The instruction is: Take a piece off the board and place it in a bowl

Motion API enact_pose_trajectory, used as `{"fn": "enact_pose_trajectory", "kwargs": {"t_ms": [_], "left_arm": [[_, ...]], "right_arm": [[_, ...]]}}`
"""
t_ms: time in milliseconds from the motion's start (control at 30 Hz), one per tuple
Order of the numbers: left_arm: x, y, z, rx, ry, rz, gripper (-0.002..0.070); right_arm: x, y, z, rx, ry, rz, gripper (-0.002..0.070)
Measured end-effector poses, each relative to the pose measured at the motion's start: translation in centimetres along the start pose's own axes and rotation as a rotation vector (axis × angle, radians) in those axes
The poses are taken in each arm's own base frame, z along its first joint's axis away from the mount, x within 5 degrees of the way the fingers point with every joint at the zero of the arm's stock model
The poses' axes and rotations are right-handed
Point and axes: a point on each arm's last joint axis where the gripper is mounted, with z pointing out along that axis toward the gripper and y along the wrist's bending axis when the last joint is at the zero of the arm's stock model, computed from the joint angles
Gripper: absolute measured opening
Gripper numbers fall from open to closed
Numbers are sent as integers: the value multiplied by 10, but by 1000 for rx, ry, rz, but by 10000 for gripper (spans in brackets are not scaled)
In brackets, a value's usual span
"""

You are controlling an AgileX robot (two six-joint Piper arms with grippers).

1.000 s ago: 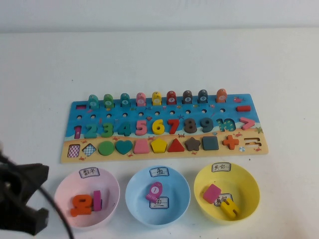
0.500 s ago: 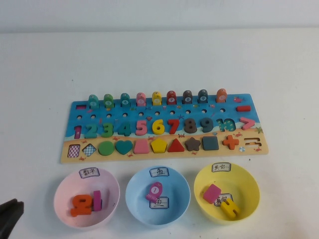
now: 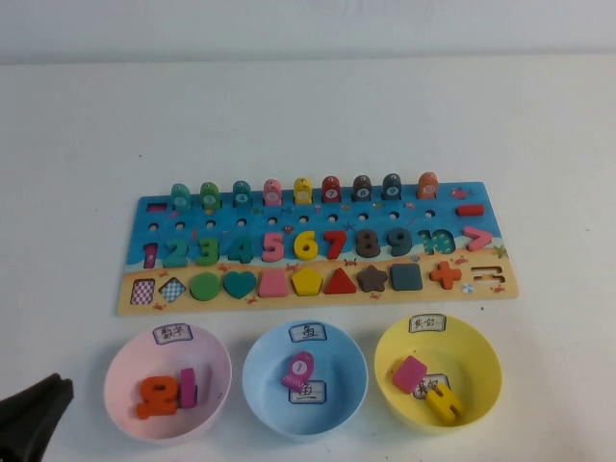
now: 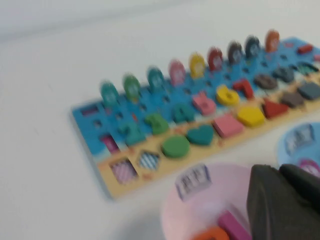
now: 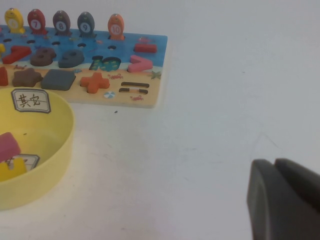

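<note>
Fingers of L gripper (image 3: pixel 34 423) are pressed together & empty, at near-left corner of surface. R gripper (image 5: pixel 285 200) fingers are also pressed together, over bare surface beside yellow bowl (image 5: pixel 55 150). Pink "1" (image 3: pixel 189 387) lies in pink bowl (image 3: pixel 125 371) w/ orange piece (image 3: pixel 157 396), just right of L fingers, long axis pointing toward board (image 3: pixel 423 292). L arm is nearer. Count: 3 bowls, 1 board.

High view: raised, robot's side, angled down over board (image 3: pixel 318 248) and three bowls. Left wrist view: low, close over pink bowl (image 4: pixel 210 200), facing board's left end. Right wrist view: low beside yellow bowl (image 5: pixel 45 165), facing board's right end.
</note>
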Motion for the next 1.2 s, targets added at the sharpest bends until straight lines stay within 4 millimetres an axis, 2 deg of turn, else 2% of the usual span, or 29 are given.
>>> {"fn": "enact_pose_trajectory", "kwargs": {"t_ms": [100,233,433,533,833,1200], "left_arm": [[11,4,4,-62,-123,38,-3],[18,13,0,-197,-270,41,-3],[26,18,-11,-322,-340,3,-3],[33,17,-14,-331,-292,-13,-3],[62,17,-10,-328,11,-65,-3],[64,17,-10,-328,37,-69,-3]], "right_arm": [[0,0,0,0,0,0,-17],[0,0,0,0,0,0,-17],[0,0,0,0,0,0,-17],[0,0,0,0,0,0,-17],[0,0,0,0,2,0,-17],[0,0,0,0,2,0,-17]]}}
